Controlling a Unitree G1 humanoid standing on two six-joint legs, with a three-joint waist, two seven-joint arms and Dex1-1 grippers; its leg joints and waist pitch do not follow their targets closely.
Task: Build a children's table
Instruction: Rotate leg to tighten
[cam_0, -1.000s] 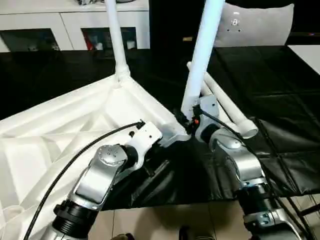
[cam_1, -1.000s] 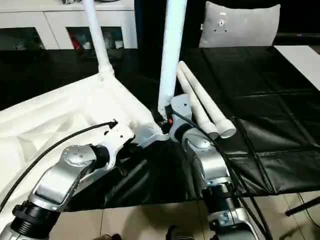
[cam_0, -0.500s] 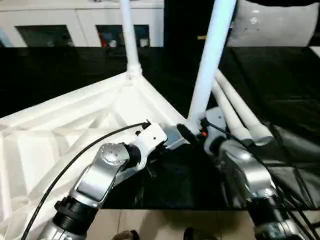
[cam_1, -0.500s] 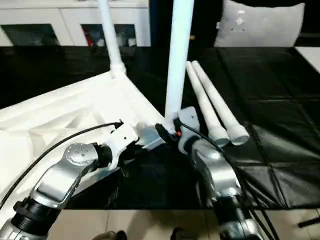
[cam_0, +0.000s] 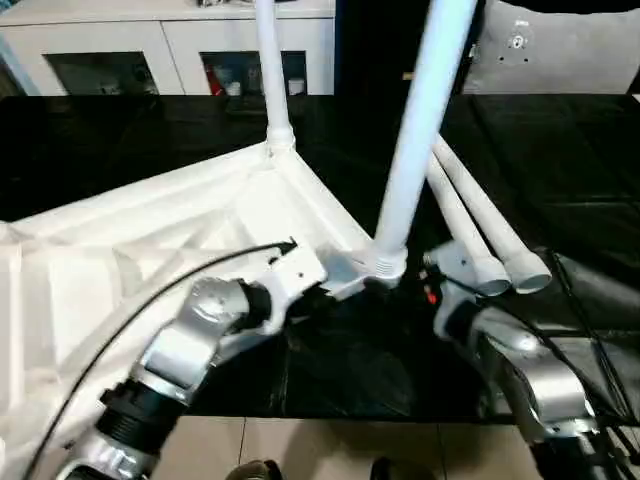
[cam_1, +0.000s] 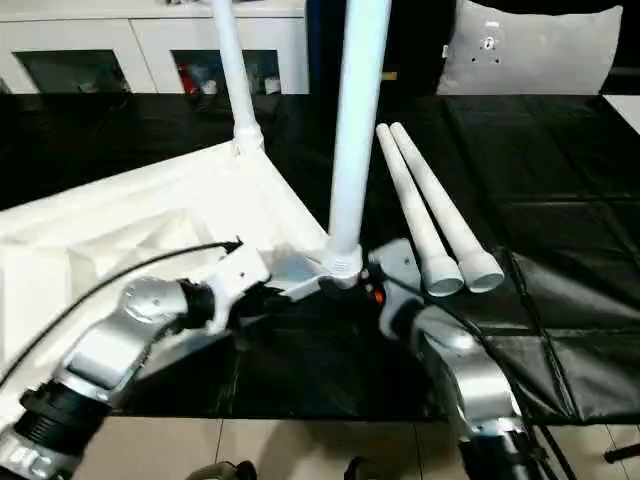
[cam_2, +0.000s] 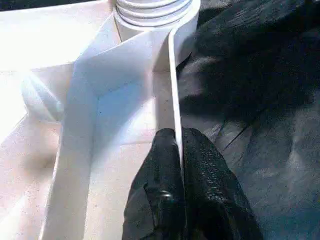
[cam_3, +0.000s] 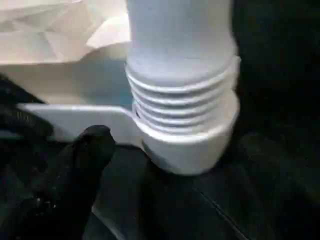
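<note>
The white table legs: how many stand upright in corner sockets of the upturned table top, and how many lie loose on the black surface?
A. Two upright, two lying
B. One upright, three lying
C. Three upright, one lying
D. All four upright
A: one leg rises from the far corner and a nearer leg from the near corner, while two loose legs lie side by side on the black surface.

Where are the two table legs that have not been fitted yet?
In the right eye view, the two loose legs lie side by side on the black work surface, on the robot's right, just beyond the standing near-corner leg and the right pincer.
</note>
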